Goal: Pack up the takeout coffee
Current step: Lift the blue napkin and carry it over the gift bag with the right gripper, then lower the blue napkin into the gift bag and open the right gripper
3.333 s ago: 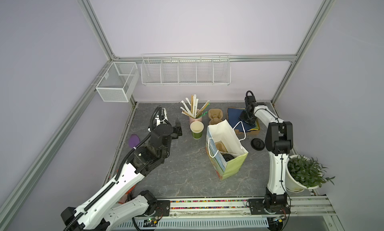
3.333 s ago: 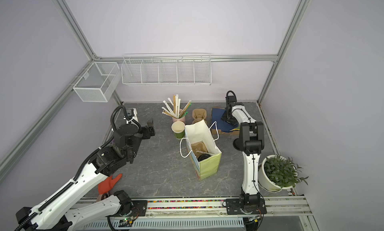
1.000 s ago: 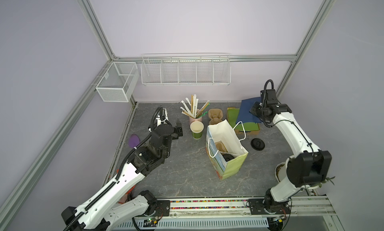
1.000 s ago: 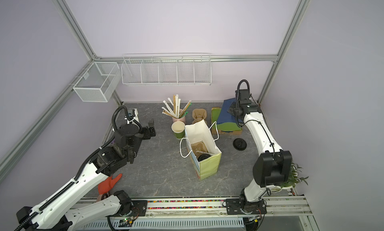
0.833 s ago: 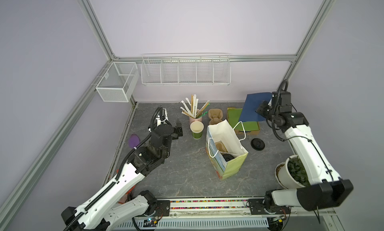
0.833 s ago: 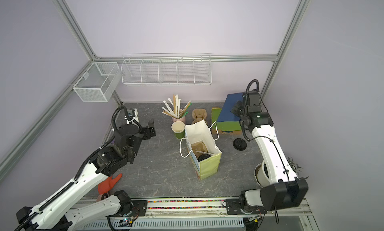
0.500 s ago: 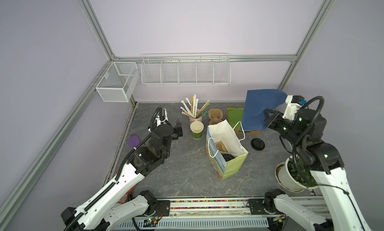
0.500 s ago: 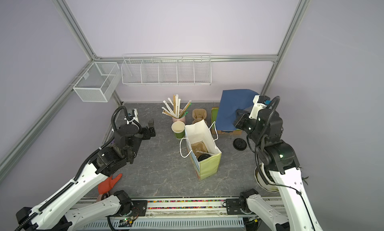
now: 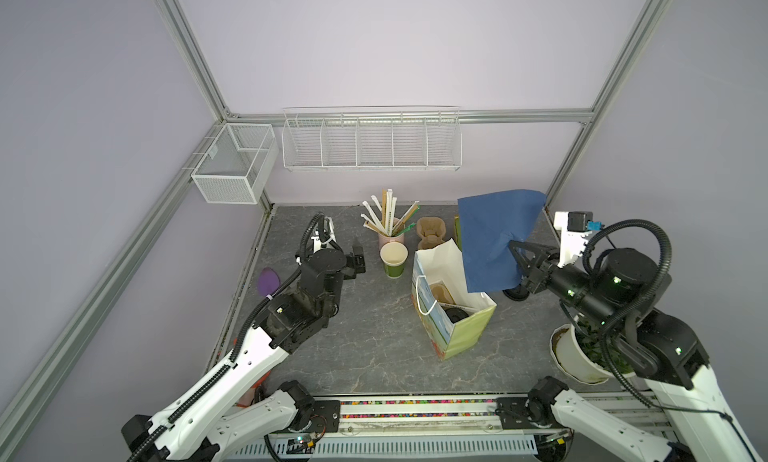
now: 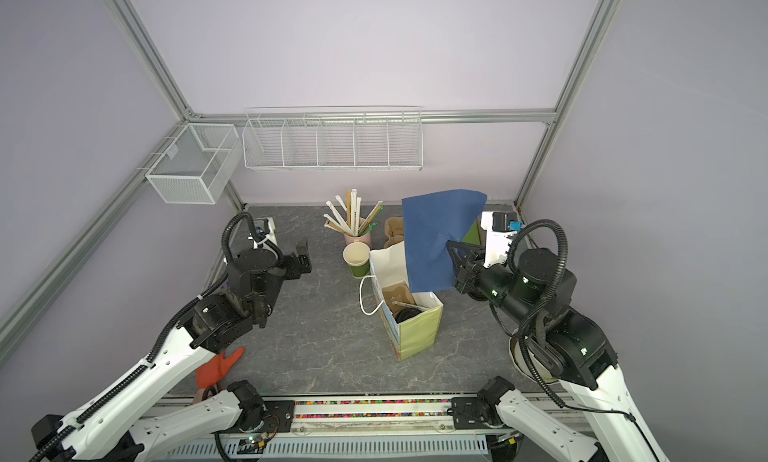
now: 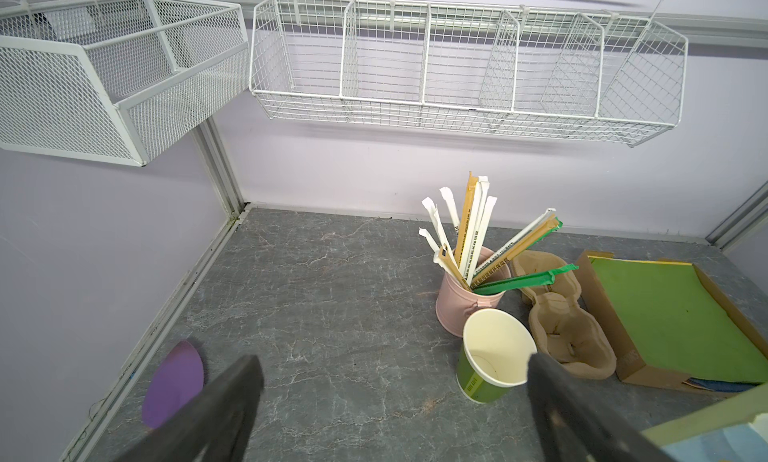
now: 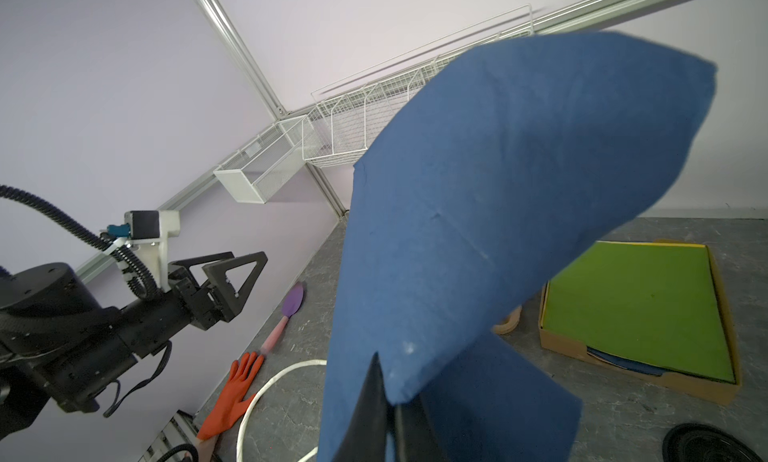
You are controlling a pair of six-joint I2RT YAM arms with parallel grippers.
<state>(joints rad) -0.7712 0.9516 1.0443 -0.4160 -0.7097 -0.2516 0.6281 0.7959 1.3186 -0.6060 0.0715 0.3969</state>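
The right gripper (image 9: pixel 516 258), clamped on the edge of a blue sheet (image 9: pixel 494 231), holds it in the air above the open paper bag (image 9: pixel 461 335), the sheet's lower corner hanging just over the bag's mouth. The left gripper (image 11: pixel 392 360), jaws wide apart and holding nothing, hovers over the grey surface (image 9: pixel 365 339), facing the green cup (image 9: pixel 394 258) and the pink cup of wrapped straws (image 9: pixel 388 231).

Inside the bag, in both top views, a brown pulp carrier (image 9: pixel 441 294) sits beside a dark round shape (image 9: pixel 456 314). This appears to be the takeout coffee seen from above, though the view is too small to be sure. A black lid (image 12: pixel 706 443) lies on the surface beside the bag, and a cardboard tray (image 11: pixel 598 314) of green sheets sits near the back wall.

The packing looks well advanced, with the cup apparently already bagged. What seems left is lowering the blue sheet into the bag and letting go.
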